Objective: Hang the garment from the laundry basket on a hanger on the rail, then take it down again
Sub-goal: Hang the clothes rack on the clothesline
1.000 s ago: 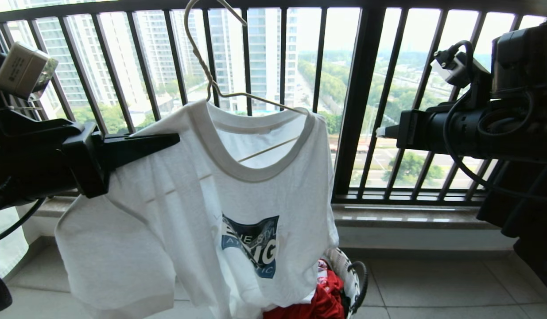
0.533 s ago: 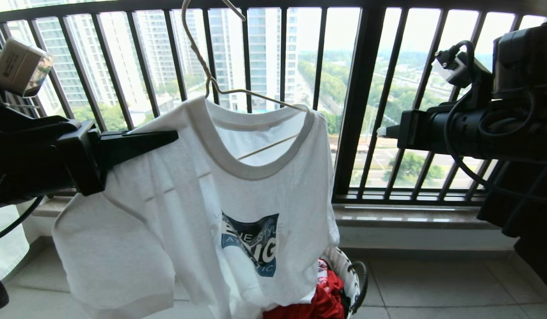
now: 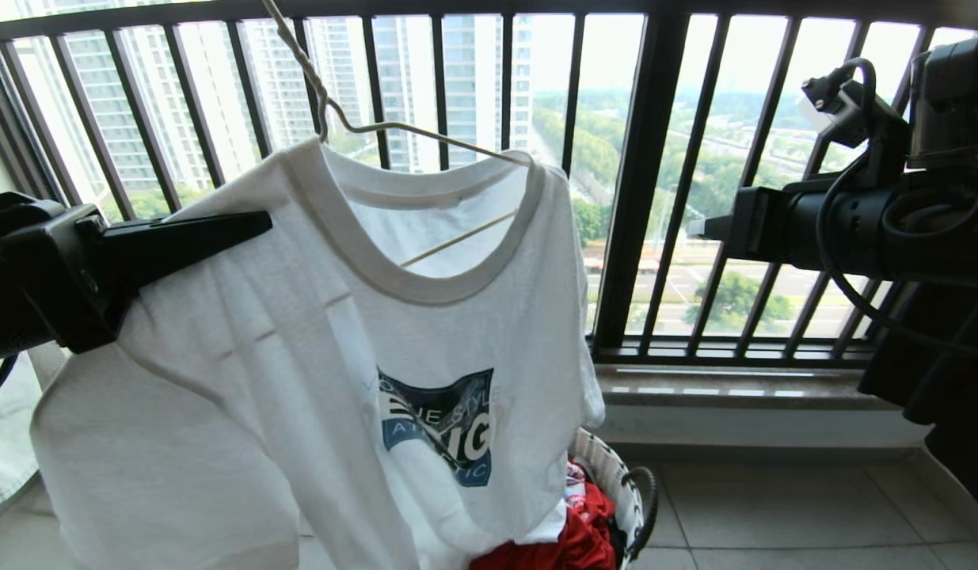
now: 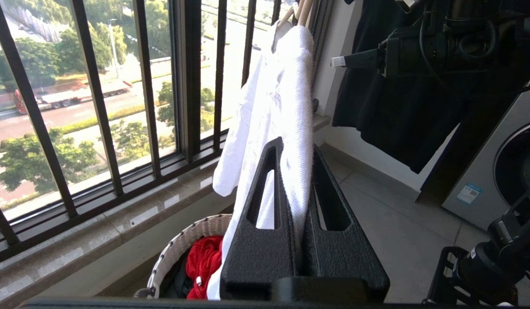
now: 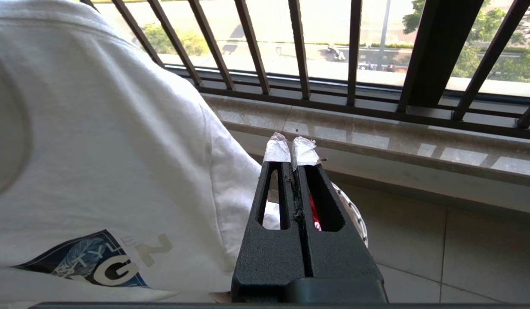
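My left gripper (image 3: pixel 247 226) is clamped on the shoulder of the T-shirt (image 3: pixel 330 380), already dressed on the wire hanger (image 3: pixel 393 131) and held above the basket (image 3: pixel 623 483); my right gripper (image 5: pixel 292 150) waits closed, empty; the rail is out of view, so I judge hooking on or taking down remains.

The white short-sleeved T-shirt with a dark lettered chest logo (image 3: pixel 338 380) fills the centre and lower left of the head view, draped on the thin pale wire hanger (image 3: pixel 393 131) at upper centre. The left tool (image 3: pixel 255 226) sits at middle left, clamped on the shirt's shoulder. The small round white woven basket (image 3: pixel 615 483) stands at lower centre behind the shirt's hem, on the tiled floor (image 3: pixel 774 507), with a red cloth (image 3: pixel 576 542) in it. The black barred window railing (image 3: pixel 639 182) spans the background. The right tool (image 3: pixel 694 229) is at middle right, apart from the shirt.
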You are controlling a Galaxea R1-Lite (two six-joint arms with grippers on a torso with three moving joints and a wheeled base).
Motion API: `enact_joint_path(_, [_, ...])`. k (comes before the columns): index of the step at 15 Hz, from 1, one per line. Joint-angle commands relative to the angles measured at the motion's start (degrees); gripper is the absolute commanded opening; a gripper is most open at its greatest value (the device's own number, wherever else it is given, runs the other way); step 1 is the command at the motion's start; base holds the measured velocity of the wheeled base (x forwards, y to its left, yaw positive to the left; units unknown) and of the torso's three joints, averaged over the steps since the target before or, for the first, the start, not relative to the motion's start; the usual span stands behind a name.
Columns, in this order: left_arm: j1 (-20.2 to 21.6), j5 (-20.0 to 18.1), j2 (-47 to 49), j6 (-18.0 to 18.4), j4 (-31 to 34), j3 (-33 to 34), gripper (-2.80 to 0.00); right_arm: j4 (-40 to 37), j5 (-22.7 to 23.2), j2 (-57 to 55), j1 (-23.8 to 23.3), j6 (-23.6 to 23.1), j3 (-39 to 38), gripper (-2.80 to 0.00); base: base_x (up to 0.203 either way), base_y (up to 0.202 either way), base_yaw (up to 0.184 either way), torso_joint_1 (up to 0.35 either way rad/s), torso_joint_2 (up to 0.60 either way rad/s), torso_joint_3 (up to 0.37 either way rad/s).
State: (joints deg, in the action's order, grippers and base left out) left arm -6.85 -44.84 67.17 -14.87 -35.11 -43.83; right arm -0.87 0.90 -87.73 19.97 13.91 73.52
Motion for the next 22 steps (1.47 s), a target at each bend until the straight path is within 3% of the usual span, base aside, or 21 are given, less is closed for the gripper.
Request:
enact_joint_path(1, [0.1, 0.4, -0.8, -0.1, -0.2, 0.3, -2.80, 0.0, 0.1, 0.7, 0.1, 0.1, -0.4, -2.80, 0.000, 0.000, 0.000, 0.000, 0.00, 0.000])
enact_joint_path(12, [1.3, 6.4, -6.6, -0.5, -0.1, 4.3, -2.80, 0.0, 0.2, 1.3, 0.1, -0.8, -0.8, -2.80, 0.000, 0.000, 0.000, 0.000, 0.00, 0.000])
enact_joint_path(22, [1.6, 6.4, -6.4, -0.5, -0.1, 4.2, -2.80, 0.0, 0.2, 1.6, 0.1, -1.2, -1.2, -2.80, 0.000, 0.000, 0.000, 0.000, 0.00, 0.000])
